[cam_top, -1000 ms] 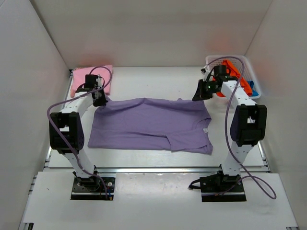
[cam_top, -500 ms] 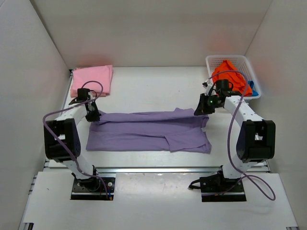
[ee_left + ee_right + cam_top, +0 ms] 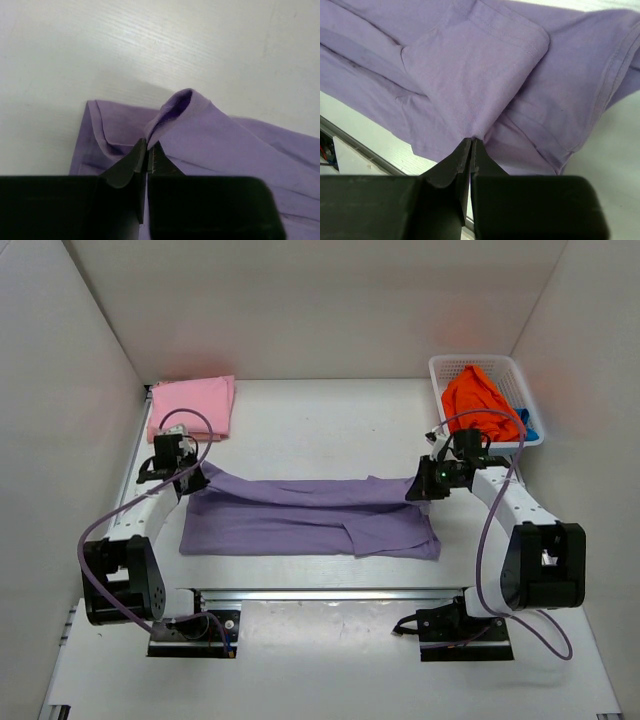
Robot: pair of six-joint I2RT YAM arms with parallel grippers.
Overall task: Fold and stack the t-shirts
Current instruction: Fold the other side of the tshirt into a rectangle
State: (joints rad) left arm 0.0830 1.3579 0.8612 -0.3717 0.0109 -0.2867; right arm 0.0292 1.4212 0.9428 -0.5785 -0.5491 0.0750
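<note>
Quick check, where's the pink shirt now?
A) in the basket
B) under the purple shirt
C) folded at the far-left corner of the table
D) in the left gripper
C: the pink shirt lies folded at the far-left corner, apart from the purple shirt.

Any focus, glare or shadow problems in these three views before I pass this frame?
Top view: even, bright light, no glare, only soft shadows beside the purple shirt. Left wrist view: shirt sharp, the fingers a near-black silhouette without detail. Right wrist view: stitching crisp, fingers equally dark.
</note>
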